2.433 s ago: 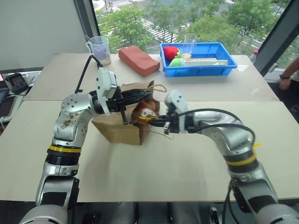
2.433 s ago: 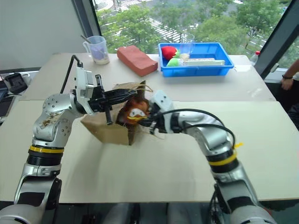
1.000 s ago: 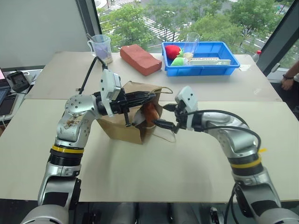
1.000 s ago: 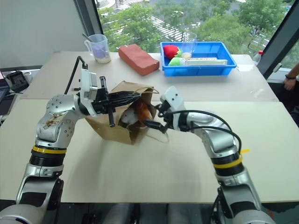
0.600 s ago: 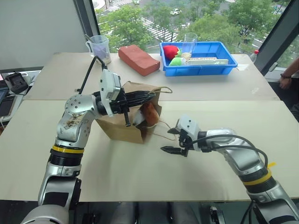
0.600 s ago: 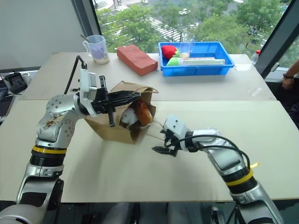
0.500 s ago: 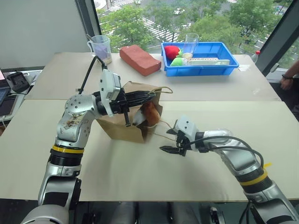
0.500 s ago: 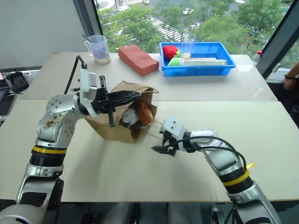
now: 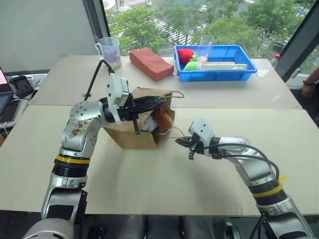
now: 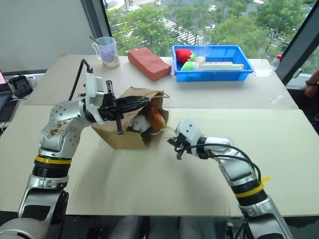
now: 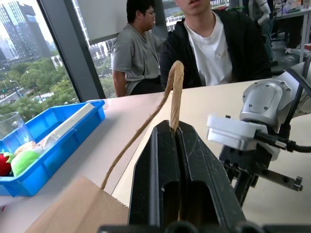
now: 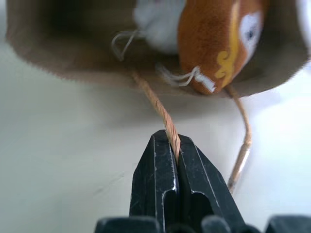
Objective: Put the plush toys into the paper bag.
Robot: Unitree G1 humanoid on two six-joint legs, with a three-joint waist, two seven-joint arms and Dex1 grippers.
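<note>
The right gripper (image 12: 175, 145) was fully closed on the lower twisted handle (image 12: 158, 109) of the paper bag (image 9: 130, 135), pinching the loop just outside the bag's mouth, low over the table (image 9: 164, 184). The left gripper (image 11: 174, 133) was likewise clamped tight, on the upper handle (image 11: 176, 82), holding that loop up above the bag's opening.

The bag lay on its side on the near table with its mouth turned toward the right arm. Both plush toys sat in that mouth: the brown and orange toy (image 12: 218, 43) at the very lip, the white toy (image 12: 158, 22) touching it and a little deeper in. A small white tag (image 12: 187, 77) hung from the orange toy; any writing on it was too small to tell.

On the far table stood a blue tray (image 9: 217, 70) holding a red plush ball (image 9: 185, 55), a bright green plush (image 9: 189, 65), and a clear cup (image 9: 206, 46). Left of it lay a reddish brick-shaped block (image 9: 150, 63), then a plastic measuring jug (image 9: 110, 52). Two people (image 11: 214, 48) sat beyond the table in the left wrist view.
</note>
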